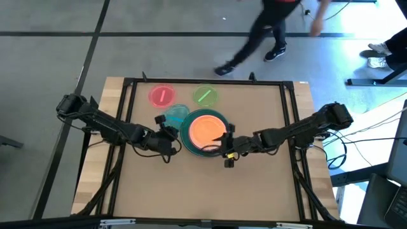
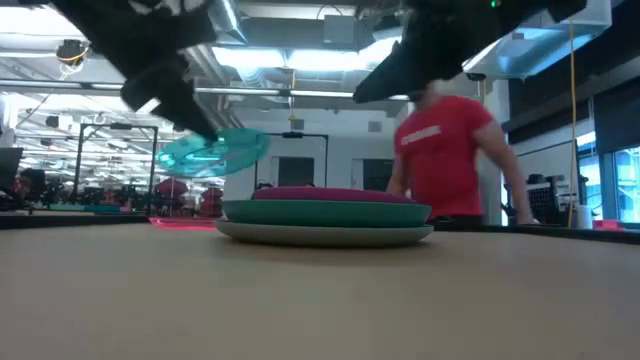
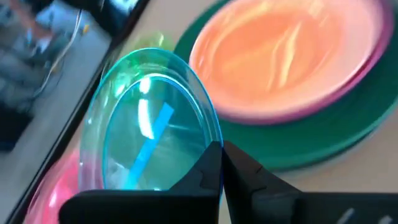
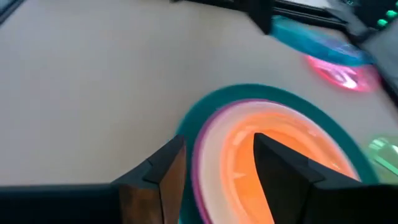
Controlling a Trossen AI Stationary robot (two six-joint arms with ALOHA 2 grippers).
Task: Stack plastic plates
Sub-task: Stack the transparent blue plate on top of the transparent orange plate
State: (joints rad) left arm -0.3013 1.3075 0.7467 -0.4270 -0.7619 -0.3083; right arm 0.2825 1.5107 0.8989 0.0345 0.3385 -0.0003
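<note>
The table (image 1: 159,191) is a tan board in a black frame, and the stack of plates sits near its middle. In the low view the stack shows a grey plate (image 2: 325,234) at the bottom, a large teal plate (image 1: 186,137) on it and a pink plate (image 2: 330,194) above that; the high view adds a translucent orange plate (image 1: 205,130) on top.

The right gripper (image 1: 227,145) reaches in at the stack's near-right edge. In its wrist view the two fingers (image 4: 283,171) stand apart, one over the orange plate and one outside the rim — open, with nothing clamped between them.

The left gripper (image 1: 166,131) is just left of the stack and holds the small translucent teal plate (image 2: 212,151) by its rim. The low view shows that plate lifted clear of the table and tilted, beside the stack and higher than its top. In the left wrist view the dark fingers (image 3: 208,174) are closed on the plate's edge.

At the far side of the table lie two small plates flat and apart — a translucent red plate (image 1: 161,95) and a translucent green plate (image 1: 204,95).

Beyond the table a person (image 2: 445,155) in a red top passes.
</note>
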